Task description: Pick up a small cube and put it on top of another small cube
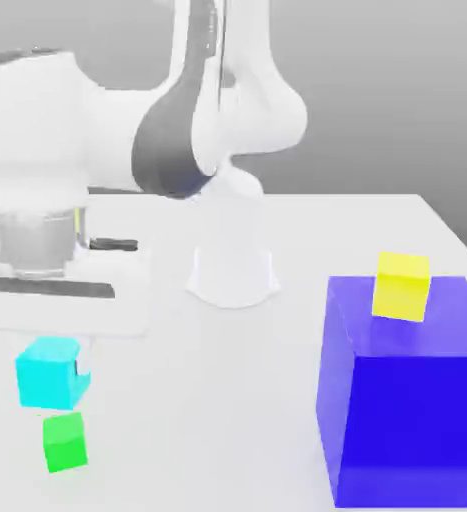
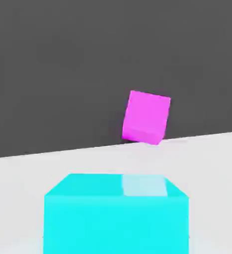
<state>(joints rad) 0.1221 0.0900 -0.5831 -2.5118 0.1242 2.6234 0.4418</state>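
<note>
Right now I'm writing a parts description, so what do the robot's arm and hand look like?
The arm is glossy white with rounded segments and a dark grey panel along one link. The hand is a wide white block with a black stripe, below a grey cylindrical flange.

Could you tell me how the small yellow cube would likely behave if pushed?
The small yellow cube would probably slide rather than roll, given its flat faces. Pushed far enough, it might drop off the large blue block.

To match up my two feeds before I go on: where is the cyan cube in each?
Exterior view: cyan cube at lower left, just above the green cube.
Hand view: large, in the foreground, nearer than the magenta cube.
Shared landmark: white table.
</note>
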